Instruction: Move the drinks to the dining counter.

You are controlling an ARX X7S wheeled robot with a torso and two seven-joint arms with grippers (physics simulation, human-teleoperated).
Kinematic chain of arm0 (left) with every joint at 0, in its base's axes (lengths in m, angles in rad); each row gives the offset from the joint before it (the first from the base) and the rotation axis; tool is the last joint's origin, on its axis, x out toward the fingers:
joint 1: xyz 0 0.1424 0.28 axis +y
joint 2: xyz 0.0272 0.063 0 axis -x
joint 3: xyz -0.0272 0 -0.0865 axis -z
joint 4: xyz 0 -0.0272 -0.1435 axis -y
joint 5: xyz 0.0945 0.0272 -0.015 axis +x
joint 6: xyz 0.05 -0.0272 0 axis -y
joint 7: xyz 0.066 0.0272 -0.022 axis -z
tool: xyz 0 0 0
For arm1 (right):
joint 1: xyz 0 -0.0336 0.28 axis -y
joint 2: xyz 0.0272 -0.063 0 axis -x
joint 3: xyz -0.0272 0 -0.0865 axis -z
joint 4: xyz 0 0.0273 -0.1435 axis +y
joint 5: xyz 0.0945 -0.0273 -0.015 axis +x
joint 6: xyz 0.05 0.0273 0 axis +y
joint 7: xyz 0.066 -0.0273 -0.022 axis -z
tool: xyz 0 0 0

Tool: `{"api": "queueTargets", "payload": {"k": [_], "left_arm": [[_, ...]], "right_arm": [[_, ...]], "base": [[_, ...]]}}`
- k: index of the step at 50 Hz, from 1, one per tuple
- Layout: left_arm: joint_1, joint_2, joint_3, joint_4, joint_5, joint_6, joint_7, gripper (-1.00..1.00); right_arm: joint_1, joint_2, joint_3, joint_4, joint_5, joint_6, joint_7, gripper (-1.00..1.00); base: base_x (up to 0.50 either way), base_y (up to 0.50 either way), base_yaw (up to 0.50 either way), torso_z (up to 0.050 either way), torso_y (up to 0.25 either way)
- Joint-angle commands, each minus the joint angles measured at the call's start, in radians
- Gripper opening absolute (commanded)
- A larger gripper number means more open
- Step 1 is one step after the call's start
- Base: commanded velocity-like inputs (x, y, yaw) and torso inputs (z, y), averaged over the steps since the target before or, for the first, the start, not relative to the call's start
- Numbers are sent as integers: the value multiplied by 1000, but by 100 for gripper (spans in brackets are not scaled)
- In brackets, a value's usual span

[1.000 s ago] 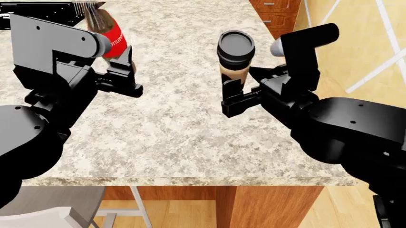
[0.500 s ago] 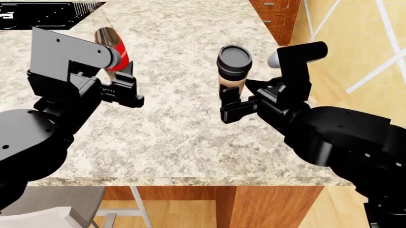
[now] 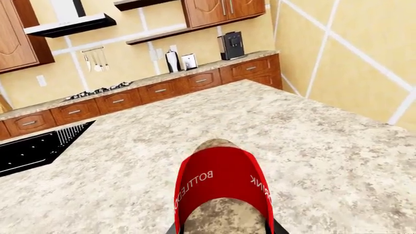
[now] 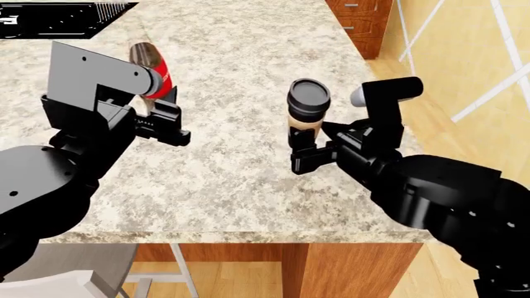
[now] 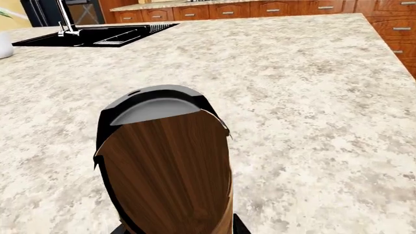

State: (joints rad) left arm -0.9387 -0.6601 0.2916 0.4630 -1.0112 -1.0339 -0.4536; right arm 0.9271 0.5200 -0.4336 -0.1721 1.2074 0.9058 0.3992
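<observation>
The dining counter [image 4: 240, 167] is a wide pale speckled granite top on a reddish-brown wood base. My left gripper [image 4: 161, 115] is shut on the cola bottle [image 4: 155, 73], which has a red label with white lettering. The bottle is held about upright, over the counter's left part. In the left wrist view the bottle [image 3: 221, 190] fills the lower middle. My right gripper [image 4: 311, 146] is shut on the tan cup [image 4: 307, 108] with a black lid, held upright over the counter. In the right wrist view the cup [image 5: 169, 165] shows its brown sleeve and black lid.
A black sink [image 4: 49, 18] is set in the counter at the far left and also shows in the right wrist view [image 5: 97, 34]. Wood cabinets [image 4: 360, 22] stand past the counter's far right corner. A stool [image 4: 74, 273] stands below the near edge. A back counter with a stove [image 3: 97, 91] lies beyond.
Both arms drew slightly back toward me. The cola bottle came lower and stayed about upright. The cup shifted a little nearer and stays upright.
</observation>
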Motion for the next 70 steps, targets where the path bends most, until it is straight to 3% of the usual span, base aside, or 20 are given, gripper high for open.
{"api": "queueTargets", "payload": {"k": [1,49,50,70], "left_arm": [[-14,-1,-11,4,10,1,-14,-100],[-7,-9,-5,1,10,20,-13,-100],[-10,-9,-6,0,8,18,-13,-100],[1,-17,-7,1,7,30,-11,-100]], "right_arm": [[-27,5,9,2,-27,-17,-28,-100],[-48,18,-30,3,-40,-17,-51,-100],[-49,20,-28,0,-40,-18,-47,100],[-55,34,-23,-27,-26,-18,-37,100]], "base": [[0,0,0,0,0],[0,0,0,0,2],[0,0,0,0,0],[0,0,0,0,1]]}}
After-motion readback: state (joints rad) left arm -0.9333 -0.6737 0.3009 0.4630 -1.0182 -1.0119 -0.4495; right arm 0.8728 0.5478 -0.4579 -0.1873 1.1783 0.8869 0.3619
